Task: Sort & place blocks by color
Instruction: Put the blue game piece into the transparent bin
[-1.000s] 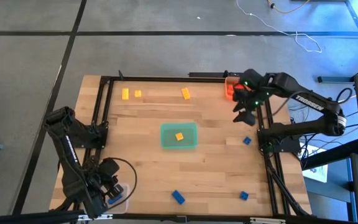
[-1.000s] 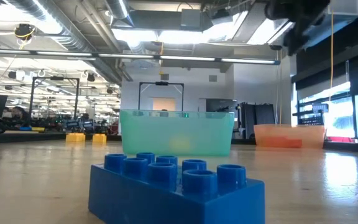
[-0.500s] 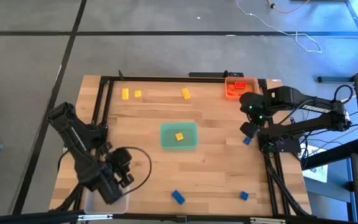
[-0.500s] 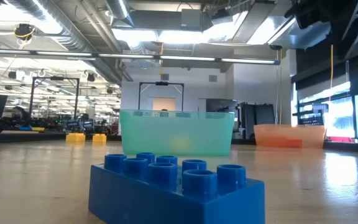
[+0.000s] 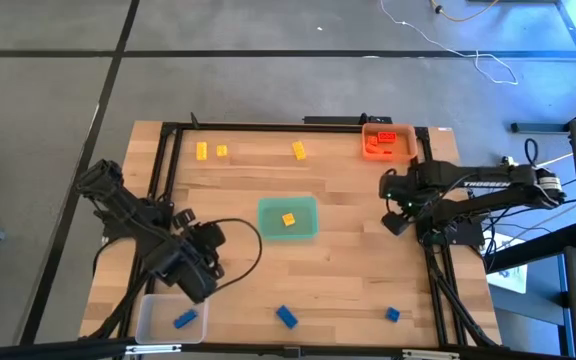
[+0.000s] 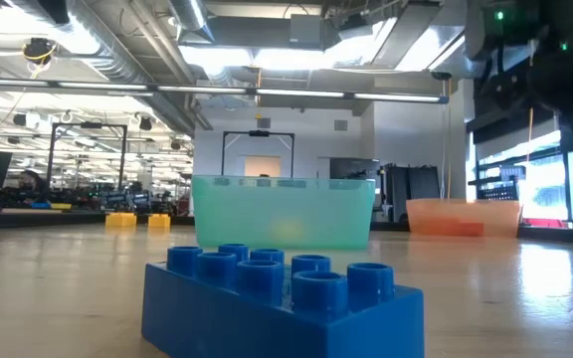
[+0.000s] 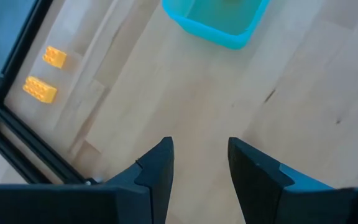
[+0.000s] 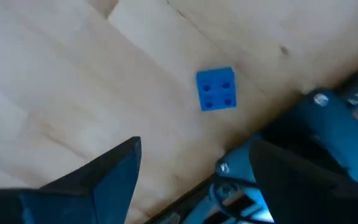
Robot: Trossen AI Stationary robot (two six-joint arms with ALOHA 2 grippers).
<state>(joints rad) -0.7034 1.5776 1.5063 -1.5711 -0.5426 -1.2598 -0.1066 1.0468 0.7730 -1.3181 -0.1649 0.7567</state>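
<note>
My left gripper [image 5: 204, 264] [image 7: 197, 163] is open and empty, raised between the clear tray [image 5: 149, 308] and the green tray [image 5: 288, 204] [image 7: 219, 28]. One blue block [image 5: 185, 320] lies in the clear tray and a yellow block [image 5: 288, 219] in the green tray. My right gripper [image 5: 396, 216] [image 8: 191, 168] is open near the table's right edge, hovering over a blue block [image 8: 216, 89] that lies flat on the wood; the gripper hides this block in the high view. Red blocks [image 5: 378, 147] sit in the orange tray [image 5: 408, 140].
Three yellow blocks [image 5: 201, 151] [image 5: 222, 151] [image 5: 298, 150] lie near the far edge. Two more blue blocks [image 5: 287, 317] [image 5: 392, 314] lie near the near edge; one [image 6: 282, 298] fills the low view's foreground. A black frame rail [image 5: 430, 250] runs along the right edge beside my right gripper.
My left gripper moved from above the clear tray toward the table's middle, leaving the blue block in the tray. My right gripper travelled from the orange tray toward the near edge along the right side and came down over the blue block there.
</note>
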